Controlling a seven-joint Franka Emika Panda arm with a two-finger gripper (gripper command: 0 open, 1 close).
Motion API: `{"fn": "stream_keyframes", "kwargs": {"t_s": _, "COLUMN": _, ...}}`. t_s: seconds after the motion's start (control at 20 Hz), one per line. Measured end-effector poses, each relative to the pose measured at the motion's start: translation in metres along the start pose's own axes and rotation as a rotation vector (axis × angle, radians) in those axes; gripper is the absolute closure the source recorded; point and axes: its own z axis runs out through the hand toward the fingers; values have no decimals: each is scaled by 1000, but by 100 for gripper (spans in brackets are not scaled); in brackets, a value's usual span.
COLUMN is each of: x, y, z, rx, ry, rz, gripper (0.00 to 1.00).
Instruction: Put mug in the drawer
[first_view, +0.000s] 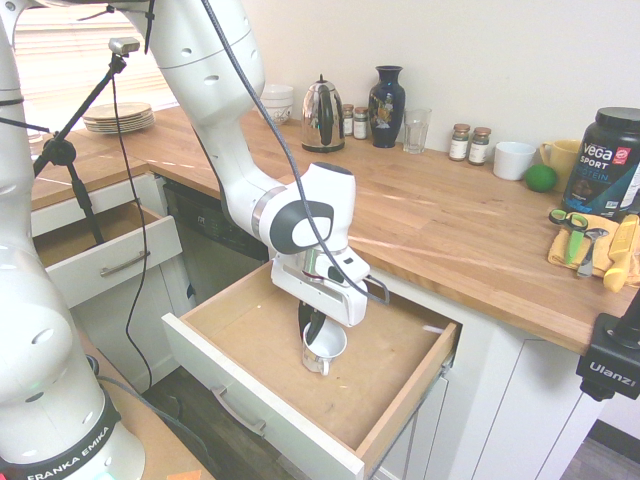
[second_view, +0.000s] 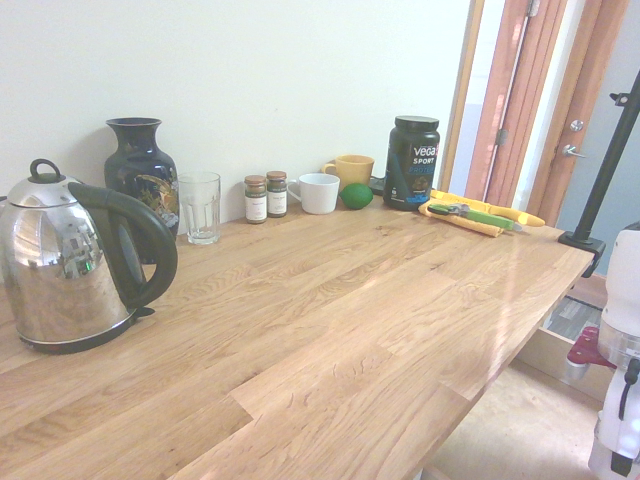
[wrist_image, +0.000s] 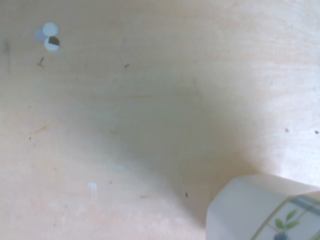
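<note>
Over the brown wood bottom of the large white-fronted drawer (first_view: 262, 398), the closed gripper (first_view: 311, 333) clamps the small white tapered mug (first_view: 324, 349); releasing it tilted risks tipping.

In the first exterior view the gripper (first_view: 312, 328) covers part of the rim of the mug (first_view: 324, 350), and one fingertip goes inside the cup, so the contact is not clear to see. The front corner of the drawer (first_view: 240, 400) is cut off by the bottom edge. In the second exterior view the table (second_view: 330, 340) hides almost all of the drawer; only a small piece shows at the right. The wrist view is soft and blurred, and the mug (wrist_image: 265, 207) is cut by the lower right corner. The small spots (wrist_image: 48, 36) on the drawer bottom cannot be identified.
</note>
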Motion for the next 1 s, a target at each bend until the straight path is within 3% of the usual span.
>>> {"fn": "stream_keyframes", "kwargs": {"t_s": 1.0, "x": 1, "y": -10, "z": 0, "rx": 2, "ry": 4, "rz": 7, "gripper": 0}}
